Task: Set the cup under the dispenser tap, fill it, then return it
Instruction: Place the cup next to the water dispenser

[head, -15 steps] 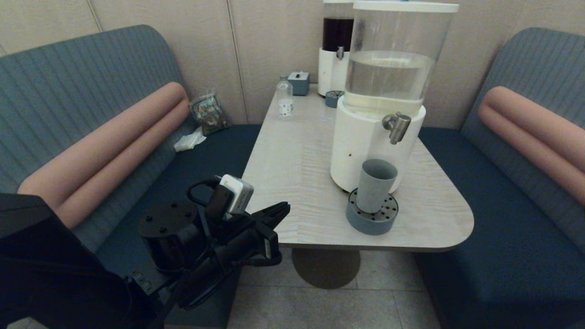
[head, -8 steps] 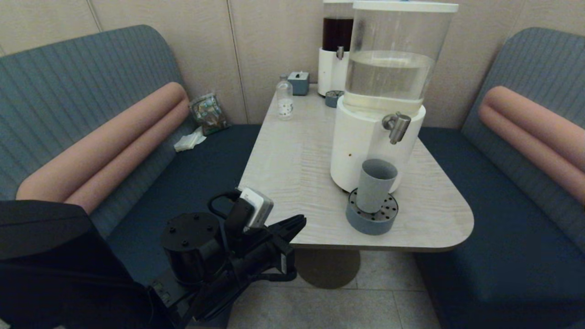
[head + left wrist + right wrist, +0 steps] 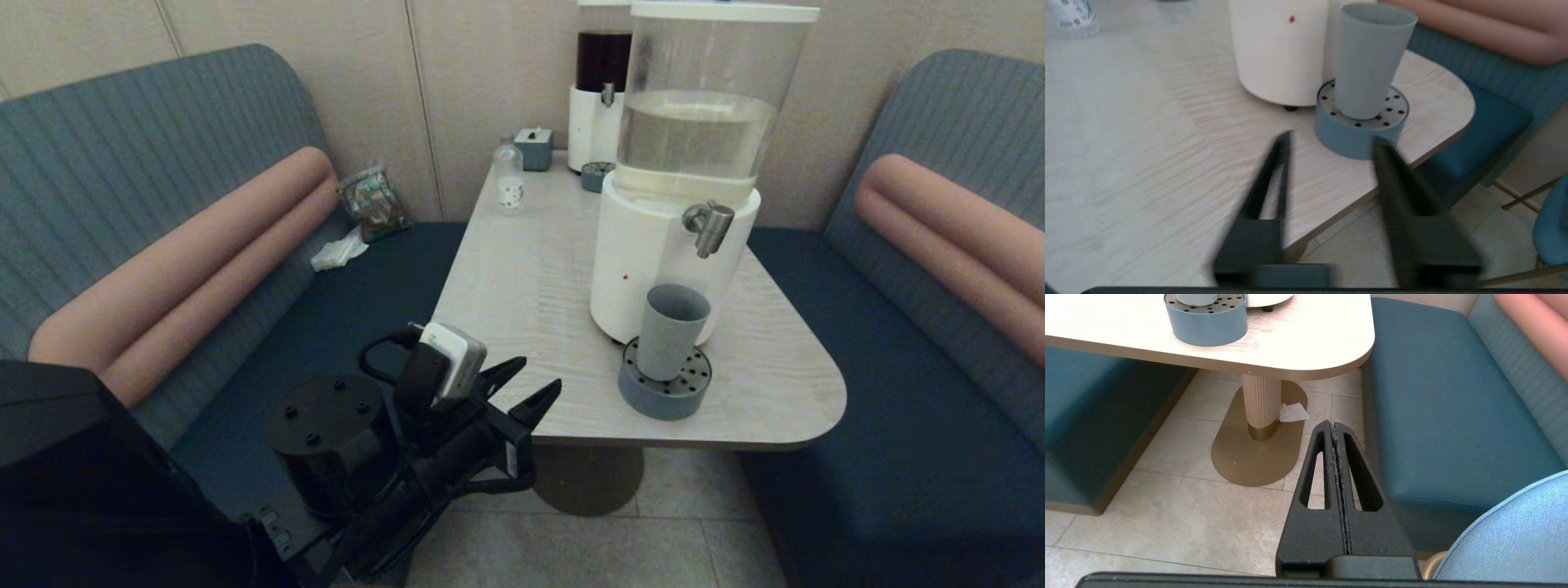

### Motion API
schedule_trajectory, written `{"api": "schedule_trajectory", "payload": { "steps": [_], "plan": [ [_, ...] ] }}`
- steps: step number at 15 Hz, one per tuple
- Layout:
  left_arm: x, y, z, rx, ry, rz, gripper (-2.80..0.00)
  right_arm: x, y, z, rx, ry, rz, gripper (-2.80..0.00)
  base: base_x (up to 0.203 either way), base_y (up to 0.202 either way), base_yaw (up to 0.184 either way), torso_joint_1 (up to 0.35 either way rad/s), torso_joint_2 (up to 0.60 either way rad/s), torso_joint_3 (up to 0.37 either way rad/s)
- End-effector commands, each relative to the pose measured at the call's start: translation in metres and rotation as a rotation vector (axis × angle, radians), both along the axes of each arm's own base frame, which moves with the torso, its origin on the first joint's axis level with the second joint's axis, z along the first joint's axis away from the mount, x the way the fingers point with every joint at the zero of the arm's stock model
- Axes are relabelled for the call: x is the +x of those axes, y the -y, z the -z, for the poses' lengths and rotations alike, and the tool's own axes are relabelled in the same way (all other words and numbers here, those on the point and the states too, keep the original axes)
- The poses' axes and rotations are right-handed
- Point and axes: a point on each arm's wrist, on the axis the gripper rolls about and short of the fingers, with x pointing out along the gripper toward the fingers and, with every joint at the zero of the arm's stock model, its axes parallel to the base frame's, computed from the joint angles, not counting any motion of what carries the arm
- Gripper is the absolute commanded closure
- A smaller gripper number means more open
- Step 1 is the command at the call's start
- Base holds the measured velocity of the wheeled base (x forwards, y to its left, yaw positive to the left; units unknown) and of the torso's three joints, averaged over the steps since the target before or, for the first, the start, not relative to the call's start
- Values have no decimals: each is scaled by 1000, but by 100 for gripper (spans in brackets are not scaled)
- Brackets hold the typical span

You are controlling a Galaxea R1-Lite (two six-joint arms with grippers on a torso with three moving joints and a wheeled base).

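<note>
Looks like a café or restaurant booth: blue upholstered benches point(image 3: 890, 392) with pink bolster cushions point(image 3: 955, 237) facing each other across a pale wood-grain counter point(image 3: 522, 286) on a ribbed pedestal with a brass-coloured foot point(image 3: 1257, 449). Set out self-serve style with a large clear-tank water dispenser point(image 3: 694, 163), a slimmer dark-tank dispenser point(image 3: 600, 82) behind it, and round perforated drip trays point(image 3: 663, 384). Panelled beige wall point(image 3: 490, 82) behind, tiled floor point(image 3: 1167, 498) below.
</note>
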Motion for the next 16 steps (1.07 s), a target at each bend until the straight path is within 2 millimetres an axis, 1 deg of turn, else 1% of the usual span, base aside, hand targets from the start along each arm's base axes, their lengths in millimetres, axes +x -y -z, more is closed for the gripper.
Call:
{"api": "schedule_trajectory", "payload": {
  "steps": [1, 3, 5, 8, 10, 12, 14, 16],
  "plan": [
    [-2, 3, -6, -18, 23, 12, -280, 0, 0, 0, -1, 0, 0, 0, 0, 0, 0, 0, 0, 0],
    [1, 9, -4, -18, 23, 21, -280, 0, 0, 0, -1, 0, 0, 0, 0, 0, 0, 0, 0, 0],
    [-2, 15, -1, -13, 17, 41, -280, 0, 0, 0, -1, 0, 0, 0, 0, 0, 0, 0, 0, 0],
    [1, 24, -1, -11, 38, 60, -280, 0, 0, 0, -1, 1, -1, 0, 0, 0, 0, 0, 0, 0],
    [0, 30, 6, 7, 28, 95, -280, 0, 0, 0, -1, 0, 0, 0, 0, 0, 0, 0, 0, 0],
    [-3, 35, 7, 8, 27, 114, -280, 0, 0, 0, -1, 0, 0, 0, 0, 0, 0, 0, 0, 0],
    [-12, 42, 8, 13, 22, 145, -280, 0, 0, 0, -1, -1, 0, 0, 0, 0, 0, 0, 0, 0],
    [-10, 48, 14, 23, 16, 153, -280, 0, 0, 0, -1, 0, -1, 0, 0, 0, 0, 0, 0, 0]
  ]
}}
